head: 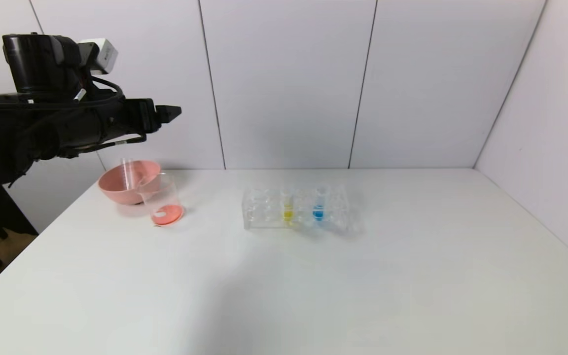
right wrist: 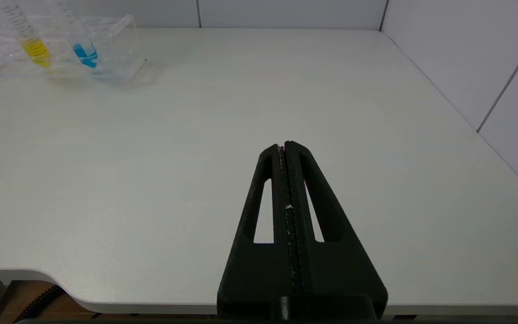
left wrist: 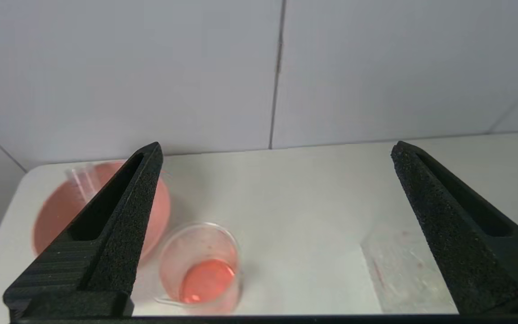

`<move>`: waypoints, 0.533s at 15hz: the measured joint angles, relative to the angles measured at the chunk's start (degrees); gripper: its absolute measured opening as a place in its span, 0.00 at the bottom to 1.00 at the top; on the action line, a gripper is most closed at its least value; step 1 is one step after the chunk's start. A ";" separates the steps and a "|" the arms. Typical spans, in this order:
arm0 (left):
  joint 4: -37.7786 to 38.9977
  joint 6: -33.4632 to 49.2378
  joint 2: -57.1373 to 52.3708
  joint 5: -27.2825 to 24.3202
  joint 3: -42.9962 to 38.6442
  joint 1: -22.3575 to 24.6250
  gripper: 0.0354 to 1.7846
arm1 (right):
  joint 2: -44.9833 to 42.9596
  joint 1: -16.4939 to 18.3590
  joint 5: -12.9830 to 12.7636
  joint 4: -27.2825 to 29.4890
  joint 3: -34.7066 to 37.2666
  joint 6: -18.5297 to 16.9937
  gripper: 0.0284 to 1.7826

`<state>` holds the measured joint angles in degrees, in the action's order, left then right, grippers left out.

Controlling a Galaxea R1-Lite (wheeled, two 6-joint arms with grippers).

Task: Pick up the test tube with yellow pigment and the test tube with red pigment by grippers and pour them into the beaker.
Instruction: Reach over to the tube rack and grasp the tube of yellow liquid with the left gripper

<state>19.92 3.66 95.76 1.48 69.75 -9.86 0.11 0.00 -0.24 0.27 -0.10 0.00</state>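
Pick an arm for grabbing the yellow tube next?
Probably left. The left pincer is raised and open near the beaker, which already holds red. The right pincer is shut, low at the table's near edge. The yellow tube is still racked.

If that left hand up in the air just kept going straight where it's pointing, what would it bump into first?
Probably nothing on the table: the open left hand points level, above the beaker and pink bowl, toward the back wall. Depth is unclear.

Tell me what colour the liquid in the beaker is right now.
Red-orange, pooled at the bottom of the beaker; the left wrist view shows it best.
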 joint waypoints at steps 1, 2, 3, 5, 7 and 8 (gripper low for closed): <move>-0.05 0.13 -2.29 0.17 -2.80 -2.40 1.00 | 0.00 0.00 -0.02 0.00 0.00 0.00 0.05; -0.02 0.22 -4.24 0.26 -5.25 -4.44 1.00 | 0.00 0.00 0.02 -0.02 0.00 0.00 0.05; 0.04 0.22 -6.07 0.34 -7.50 -6.25 1.00 | 0.00 0.00 0.00 -0.02 0.00 0.00 0.05; 0.09 0.11 -9.59 0.50 -11.85 -9.56 1.00 | 0.00 0.00 0.00 -0.02 0.02 0.00 0.05; 0.11 -0.05 -12.82 0.72 -16.70 -11.91 1.00 | 0.00 0.00 -0.02 -0.02 0.02 0.00 0.05; 0.15 -0.13 -14.28 0.83 -19.21 -12.76 1.00 | 0.00 0.00 0.00 0.00 0.02 0.00 0.05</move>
<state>20.07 3.52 81.48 2.30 50.54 -22.63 0.11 0.00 -0.24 0.27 -0.07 0.00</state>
